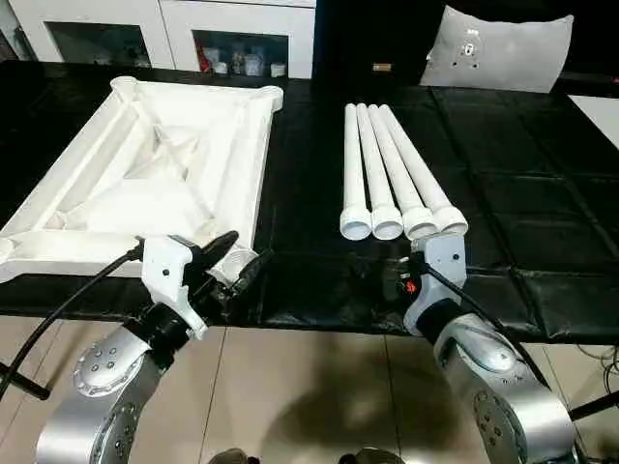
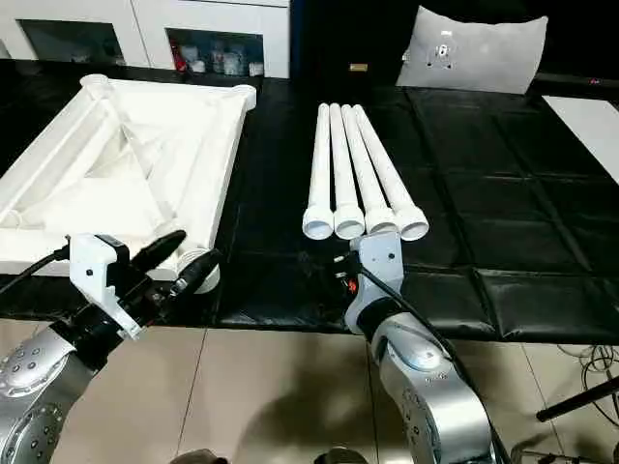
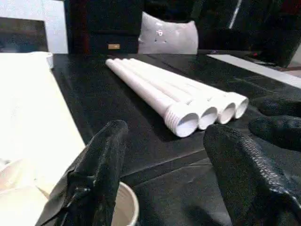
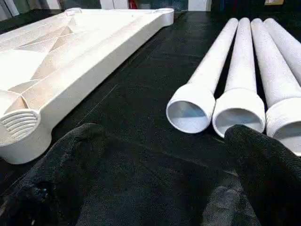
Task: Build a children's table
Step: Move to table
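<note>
Left eye view: table top (image 1: 145, 174) lies underside-up, four legs (image 1: 395, 184) side by side right of it, none fitted yet. Left wrist view: left gripper (image 3: 164, 165) spread beside the top's near corner socket (image 3: 124, 207). Right wrist view: right gripper (image 4: 155, 155) wide open, empty, bare black mat (image 4: 131, 94) between top and legs.

The upturned white table top (image 1: 145, 164) runs off the left edge of the head views, so its near left corner is cut off. The left gripper (image 1: 230, 263) covers the top's near right corner socket. The right gripper (image 1: 387, 280) is mostly hidden behind its white wrist housing. Small items inside the glass-doored cabinet (image 1: 237, 39) are too small to identify.
</note>
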Controlling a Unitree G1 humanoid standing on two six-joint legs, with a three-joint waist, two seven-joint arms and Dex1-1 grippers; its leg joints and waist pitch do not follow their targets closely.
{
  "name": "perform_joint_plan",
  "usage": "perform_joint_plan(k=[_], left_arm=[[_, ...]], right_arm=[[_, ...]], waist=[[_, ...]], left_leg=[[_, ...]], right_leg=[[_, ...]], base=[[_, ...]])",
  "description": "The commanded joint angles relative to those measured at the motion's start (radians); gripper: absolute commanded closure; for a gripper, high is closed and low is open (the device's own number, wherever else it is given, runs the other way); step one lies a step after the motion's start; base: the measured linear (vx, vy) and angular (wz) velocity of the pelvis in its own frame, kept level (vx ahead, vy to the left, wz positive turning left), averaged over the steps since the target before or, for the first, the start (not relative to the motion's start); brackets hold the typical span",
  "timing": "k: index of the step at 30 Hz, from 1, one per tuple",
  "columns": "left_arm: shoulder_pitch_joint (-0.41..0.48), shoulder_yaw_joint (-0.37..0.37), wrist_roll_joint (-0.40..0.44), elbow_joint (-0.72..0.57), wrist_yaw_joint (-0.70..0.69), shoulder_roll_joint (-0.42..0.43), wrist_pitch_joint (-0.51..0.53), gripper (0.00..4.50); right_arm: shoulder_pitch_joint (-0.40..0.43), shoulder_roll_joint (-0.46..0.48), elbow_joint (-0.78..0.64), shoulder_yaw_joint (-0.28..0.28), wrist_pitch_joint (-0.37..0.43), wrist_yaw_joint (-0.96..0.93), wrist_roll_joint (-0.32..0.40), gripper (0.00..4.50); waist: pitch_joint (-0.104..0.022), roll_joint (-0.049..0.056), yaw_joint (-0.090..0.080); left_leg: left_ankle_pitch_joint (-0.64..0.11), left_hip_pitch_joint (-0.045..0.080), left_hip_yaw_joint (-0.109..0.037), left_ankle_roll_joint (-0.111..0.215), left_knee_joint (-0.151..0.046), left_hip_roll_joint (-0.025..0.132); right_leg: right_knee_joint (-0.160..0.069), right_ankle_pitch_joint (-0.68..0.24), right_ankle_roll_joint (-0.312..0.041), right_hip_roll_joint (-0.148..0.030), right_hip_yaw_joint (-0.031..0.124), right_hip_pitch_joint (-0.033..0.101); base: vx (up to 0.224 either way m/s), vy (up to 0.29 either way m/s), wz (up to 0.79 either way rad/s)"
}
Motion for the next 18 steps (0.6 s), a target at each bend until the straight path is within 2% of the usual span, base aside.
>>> perform_joint_plan(k=[1, 3, 4, 6, 11, 13, 14, 15, 16, 17, 18], left_arm=[[0.000, 0.007, 0.012, 0.002, 0.018, -0.001, -0.008, 1.20], [-0.001, 0.018, -0.001, -0.011, 0.035, -0.011, 0.006, 1.29], [0.000, 0.027, 0.001, -0.035, 0.067, -0.022, 0.025, 1.29], [0.002, 0.032, 0.043, -0.070, 0.130, -0.032, 0.048, 0.85], [0.018, 0.023, 0.096, -0.095, 0.196, -0.046, 0.074, 0.85], [0.019, 0.024, 0.106, -0.093, 0.208, -0.050, 0.071, 0.85], [0.014, 0.029, 0.111, -0.085, 0.224, -0.056, 0.070, 0.85], [0.011, 0.030, 0.117, -0.082, 0.233, -0.056, 0.074, 0.85], [0.002, 0.029, 0.119, -0.075, 0.243, -0.057, 0.078, 0.85], [-0.001, 0.026, 0.125, -0.074, 0.245, -0.053, 0.082, 0.85], [-0.007, 0.020, 0.133, -0.072, 0.244, -0.048, 0.087, 0.85]], right_arm=[[0.007, 0.000, -0.014, -0.005, -0.001, 0.003, 0.007, 0.00], [0.005, 0.001, -0.014, -0.007, -0.002, 0.004, 0.010, 0.00], [0.004, 0.003, -0.013, -0.009, -0.004, 0.006, 0.013, 0.00], [0.002, 0.004, -0.011, -0.012, -0.005, 0.009, 0.018, 0.00], [-0.013, -0.002, 0.004, 0.006, -0.010, 0.018, 0.007, 0.00], [-0.017, -0.008, 0.005, 0.014, -0.011, 0.025, 0.003, 0.00], [-0.021, -0.012, 0.005, 0.024, -0.013, 0.031, -0.001, 0.00], [-0.024, -0.014, 0.005, 0.028, -0.014, 0.035, -0.002, 0.00], [-0.027, -0.017, 0.005, 0.035, -0.017, 0.043, -0.004, 0.00], [-0.028, -0.015, 0.006, 0.036, -0.020, 0.044, -0.004, 0.00], [-0.030, -0.014, 0.007, 0.036, -0.025, 0.047, -0.003, 0.00]], waist=[[-0.050, 0.013, 0.003], [-0.051, 0.014, 0.003], [-0.050, 0.020, 0.004], [-0.051, 0.018, 0.002], [-0.048, 0.016, 0.004], [-0.042, 0.016, 0.003], [-0.035, 0.003, 0.019], [-0.035, 0.016, 0.012], [-0.034, 0.024, 0.011], [-0.022, 0.025, 0.012], [-0.017, 0.026, 0.015]], left_leg=[[-0.101, 0.003, -0.022, 0.000, -0.095, 0.085], [-0.095, 0.003, -0.022, -0.001, -0.094, 0.084], [-0.095, 0.002, -0.023, -0.003, -0.094, 0.084], [-0.094, 0.002, -0.025, -0.003, -0.093, 0.086], [-0.102, 0.002, -0.024, 0.003, -0.093, 0.085], [-0.271, 0.013, -0.024, -0.017, -0.102, 0.085], [-0.279, -0.047, -0.058, 0.043, -0.114, 0.056], [-0.332, -0.036, -0.066, 0.097, -0.108, 0.043], [-0.342, -0.037, -0.069, 0.116, -0.096, 0.040], [-0.368, -0.036, -0.059, 0.117, -0.076, 0.028], [-0.365, -0.025, -0.051, 0.106, -0.056, 0.031]], right_leg=[[-0.059, -0.041, -0.223, -0.079, 0.047, 0.043], [-0.057, -0.031, -0.224, -0.078, 0.047, 0.043], [-0.056, -0.026, -0.226, -0.079, 0.046, 0.043], [-0.055, -0.006, -0.232, -0.079, 0.045, 0.046], [-0.058, -0.032, -0.227, -0.079, 0.046, 0.046], [-0.073, -0.239, -0.205, -0.079, 0.044, 0.048], [-0.076, -0.295, -0.185, -0.101, 0.006, 0.092], [-0.102, -0.448, -0.160, -0.112, -0.017, 0.098], [-0.114, -0.535, -0.161, -0.122, -0.027, 0.109], [-0.151, -0.742, -0.143, -0.133, -0.045, 0.125], [-0.182, -0.857, -0.127, -0.153, -0.063, 0.135]], base=[[0.000, 0.000, 0.00], [0.000, 0.000, 0.00], [0.000, 0.000, 0.00], [0.000, 0.000, 0.00], [0.000, 0.000, 0.00], [0.000, 0.000, 0.00], [0.001, -0.008, 0.20], [0.001, -0.008, 0.20], [0.014, -0.011, 0.48], [0.044, -0.003, 0.61], [0.044, -0.003, 0.61]])
